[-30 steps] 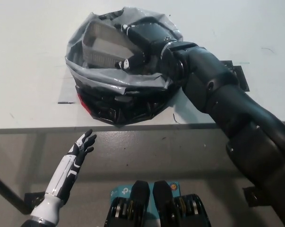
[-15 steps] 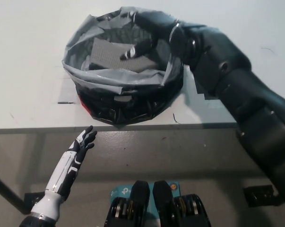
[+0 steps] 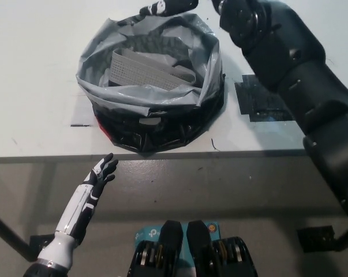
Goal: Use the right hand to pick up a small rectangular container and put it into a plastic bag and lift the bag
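- The small rectangular container (image 3: 146,70) lies inside the plastic bag (image 3: 150,101), resting on the crumpled lining, with nothing gripping it.
- Its long axis runs from the picture's upper left down toward the lower right, and the wide ribbed face is turned up toward the camera; the left end sits slightly higher against the bag's inner wall.
- The bag stands on the white table (image 3: 35,75), near the table's front edge, with its mouth wide open. The upper part is grey and translucent; the lower part is black and bunched, with a bit of red showing at the lower left.
- The right hand (image 3: 165,7) is at the top edge of the picture, above the bag's far rim, and is partly cut off. Its visible fingers are stretched out toward the picture's left and hold nothing that can be seen.
- The black right arm (image 3: 295,75) runs from the lower right up to that hand, passing over a dark patch (image 3: 263,101) on the table beside the bag.
- The left hand (image 3: 101,173) rests low at the lower left, below the table's edge, with fingers spread and empty.
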